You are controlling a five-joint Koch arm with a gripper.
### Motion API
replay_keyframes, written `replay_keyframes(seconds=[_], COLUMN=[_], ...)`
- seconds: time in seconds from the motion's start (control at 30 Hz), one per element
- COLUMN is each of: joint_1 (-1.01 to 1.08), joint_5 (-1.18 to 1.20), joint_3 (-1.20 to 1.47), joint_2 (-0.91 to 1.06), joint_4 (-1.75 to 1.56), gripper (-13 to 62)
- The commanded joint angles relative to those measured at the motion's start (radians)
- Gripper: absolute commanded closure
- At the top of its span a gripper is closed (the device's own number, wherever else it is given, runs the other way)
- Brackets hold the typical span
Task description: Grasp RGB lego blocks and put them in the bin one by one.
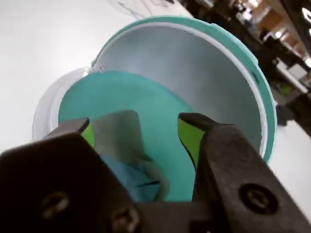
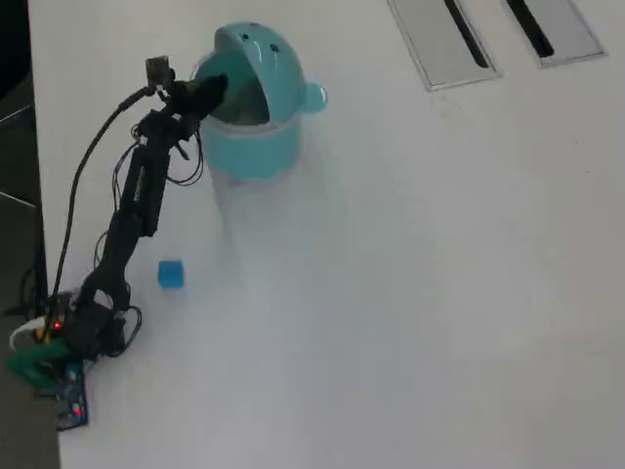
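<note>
In the overhead view, the arm's base sits at the far left edge of the white desk (image 2: pixel 410 293), and the arm reaches up the picture toward the bin. Just right of the arm's lower links, a blue lego block (image 2: pixel 171 274) lies alone on the desk, well apart from the bin. Farther up, the pincer (image 2: pixel 217 88) pokes into the opening of the light teal bin (image 2: pixel 256 147), under its domed lid (image 2: pixel 256 49), which bears small dark holes; a round knob (image 2: pixel 312 96) sticks out of the bin's right side. At the top right, two flat grey panels (image 2: pixel 444 44) are set into the desk.

In the wrist view, the pincer (image 1: pixel 135 133) stands apart, its yellow-green-padded tips holding nothing, over the bin's (image 1: pixel 265 97) grey interior and its teal bottom, with things lying in it.
</note>
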Motion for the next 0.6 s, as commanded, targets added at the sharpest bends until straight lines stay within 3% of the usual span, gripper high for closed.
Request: replay_keyframes(seconds=[0.0, 0.57], joint_1=[-0.002, -0.032], joint_5=[0.046, 0.189], joint_3=[-0.048, -0.048], joint_2=[0.092, 0.245], joint_4=[0.026, 0.466], gripper=[17.7, 19.0])
